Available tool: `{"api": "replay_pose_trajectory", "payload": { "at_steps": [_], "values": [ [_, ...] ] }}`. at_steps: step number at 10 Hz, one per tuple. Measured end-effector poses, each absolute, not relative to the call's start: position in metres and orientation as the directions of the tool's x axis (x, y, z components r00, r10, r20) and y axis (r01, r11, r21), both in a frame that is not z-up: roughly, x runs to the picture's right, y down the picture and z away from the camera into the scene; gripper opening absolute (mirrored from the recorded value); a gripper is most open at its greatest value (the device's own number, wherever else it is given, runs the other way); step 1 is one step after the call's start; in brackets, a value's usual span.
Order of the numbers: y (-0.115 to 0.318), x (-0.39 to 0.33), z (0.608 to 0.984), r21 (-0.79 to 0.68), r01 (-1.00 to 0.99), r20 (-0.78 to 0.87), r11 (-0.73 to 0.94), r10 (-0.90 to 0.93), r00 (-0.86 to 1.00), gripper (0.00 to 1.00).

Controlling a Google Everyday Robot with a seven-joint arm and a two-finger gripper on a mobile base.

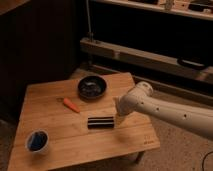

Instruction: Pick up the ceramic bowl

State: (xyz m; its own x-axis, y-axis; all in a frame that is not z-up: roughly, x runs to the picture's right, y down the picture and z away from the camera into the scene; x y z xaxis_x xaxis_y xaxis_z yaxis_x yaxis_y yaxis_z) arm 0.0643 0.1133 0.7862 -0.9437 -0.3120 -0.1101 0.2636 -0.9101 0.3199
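The ceramic bowl point(92, 87) is round and black with a speckled grey-blue inside. It sits at the far middle of the wooden table point(65, 142). My white arm reaches in from the right. The gripper point(120, 119) hangs low over the table's right part, right of a black bar-shaped object point(100, 122) and well in front of and to the right of the bowl.
An orange carrot point(70, 104) lies left of and in front of the bowl. A small white cup with a blue inside point(37, 140) stands at the table's front left. Dark shelving and a rail stand behind the table.
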Motion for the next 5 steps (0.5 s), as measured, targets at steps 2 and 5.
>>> {"api": "replay_pose_trajectory", "payload": {
  "at_steps": [2,5],
  "values": [
    [0.109,0.067,0.787,0.281,0.452,0.018,-0.847,-0.466,-0.885,0.80],
    [0.104,0.075,0.791,0.279,0.541,0.079,-0.794,-0.542,-0.836,0.80]
  ]
}}
